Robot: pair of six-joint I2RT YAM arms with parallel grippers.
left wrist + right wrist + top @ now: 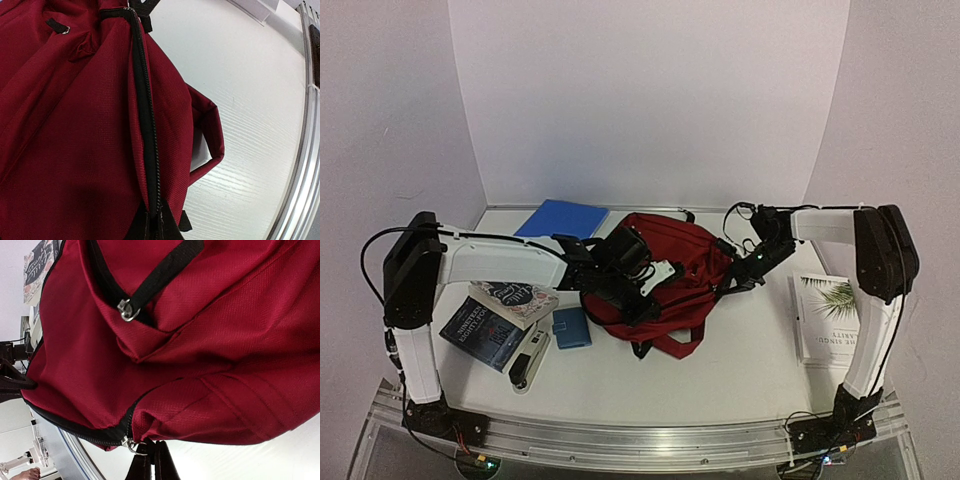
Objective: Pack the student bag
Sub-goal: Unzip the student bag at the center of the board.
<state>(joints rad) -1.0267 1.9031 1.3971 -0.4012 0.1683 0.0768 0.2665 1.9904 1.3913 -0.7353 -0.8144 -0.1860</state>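
student bag (672, 262): lay on table (720, 372)
left gripper (153, 218): pinched tight on zipper seam (145, 115)
right gripper (152, 454): clamped on bag fabric by zipper pull (129, 443)

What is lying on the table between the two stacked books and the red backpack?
A small blue flat object lies there, between the stacked books and the student bag; the top view shows it.

The white table (720, 385) bears a dark red backpack (675, 262) at its middle. Behind the backpack to the left lies a blue folder (560, 218). Left of it are two stacked books (500, 312), a small blue pouch (571, 327) and a stapler (529, 366). To its right is a white book (828, 318).
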